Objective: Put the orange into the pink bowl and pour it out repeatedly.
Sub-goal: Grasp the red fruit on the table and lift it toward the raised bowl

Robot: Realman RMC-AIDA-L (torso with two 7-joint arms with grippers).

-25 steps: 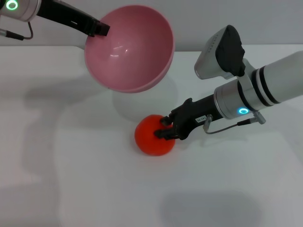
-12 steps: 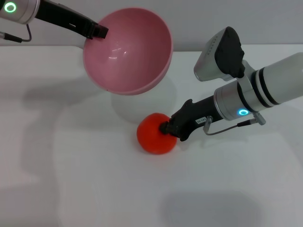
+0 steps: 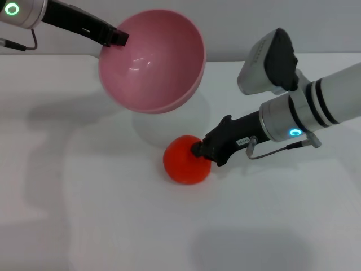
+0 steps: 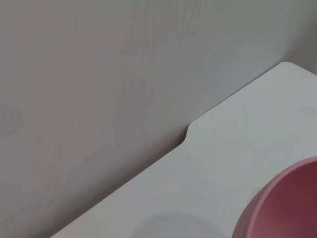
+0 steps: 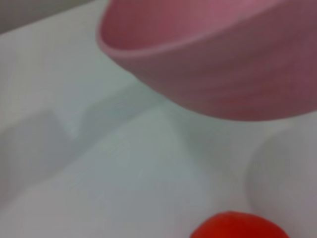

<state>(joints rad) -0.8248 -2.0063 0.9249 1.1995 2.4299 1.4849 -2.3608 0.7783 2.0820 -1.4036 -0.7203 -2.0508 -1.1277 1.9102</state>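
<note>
Left end effector clamps pink bowl by rim, bowl held in air, tilted, mouth facing camera, empty. Orange sits on white tabletop below bowl. Right end effector at orange's right side, fingers shut against it. Grey wall behind tabletop edge.

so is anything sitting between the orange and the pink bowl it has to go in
Nothing visible does. The orange lies on the white table with the right gripper shut against it. The pink bowl hangs tilted above and behind it, empty, held by the left gripper. Only bare table lies between.
</note>
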